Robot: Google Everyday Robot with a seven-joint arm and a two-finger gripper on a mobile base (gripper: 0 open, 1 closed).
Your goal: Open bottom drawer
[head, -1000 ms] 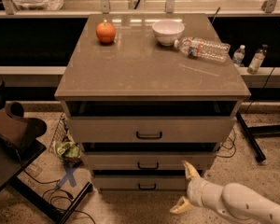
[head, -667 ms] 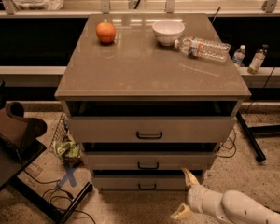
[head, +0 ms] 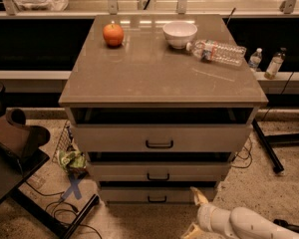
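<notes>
Gripper (head: 193, 214) sits low at floor level, below the tabletop's front edge and toward its front-right corner. It is wide and holds nothing: one finger (head: 199, 196) points up, the other lies low near the bottom of the frame. The upper fingertip is just beside the right end of the bottom drawer (head: 134, 195); can't tell if it touches.

The bottom drawer is the lowest and narrowest front, under the middle of the front edge. It looks shut or nearly shut. Its small black handle (head: 157, 199) is left of the gripper and apart from it.

Step in hand, as I judge it: reach the handle. Slide left along the front and straddle the bar with one finger above and one below. Close, then pull straight out, square to the front edge, so the drawer doesn't rack.

The handle is slim and close to the panel, so a fingertip could easily slip off it.

Room: bare floor in front of the cabinet gives a free pull path. The middle drawer (head: 159, 172) overhangs just above, so keep low. Cables (head: 65, 214) and a dark stand (head: 20, 148) lie off the front-left corner, and a black stand leg (head: 267, 146) off the front-right. Bowl (head: 180, 33), water bottle (head: 217, 51) and an orange fruit (head: 113, 34) are along the back edge, out of the way.
</notes>
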